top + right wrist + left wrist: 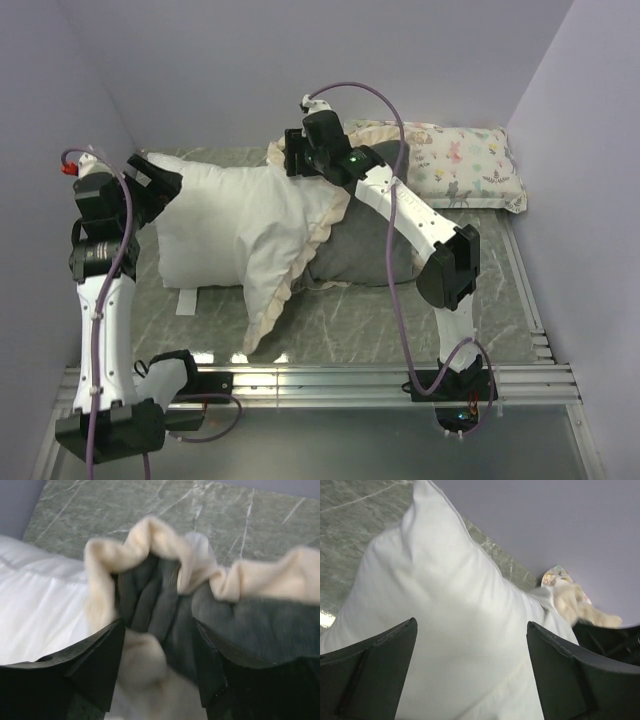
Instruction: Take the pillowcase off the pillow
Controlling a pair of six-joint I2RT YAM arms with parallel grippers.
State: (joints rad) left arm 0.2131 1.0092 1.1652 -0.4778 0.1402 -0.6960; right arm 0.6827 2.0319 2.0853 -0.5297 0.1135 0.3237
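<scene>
Pillow [215, 225], top view: left half bare on surface [400, 310]; right half under turned-back pillowcase [365, 250]; removal judged about half done. Left wrist view: left end effector [470, 680] spread wide around pillow corner, contact unclear. Right wrist view: right end effector [160, 670] opening at bunched grey cloth and frill; blurred.

You are looking at two arms built alike: white shells on the long links and blocky black housings at the joints. The left arm [103, 300] carries a purple cable clipped along its white link, ending in a small red plug [68, 169] above its pincer. The right arm [420, 225] has the same purple cable looping over its wrist, and a green light [352, 157] glows just behind its pincer. Both pincers have wide matte black fingers [370, 675].
</scene>
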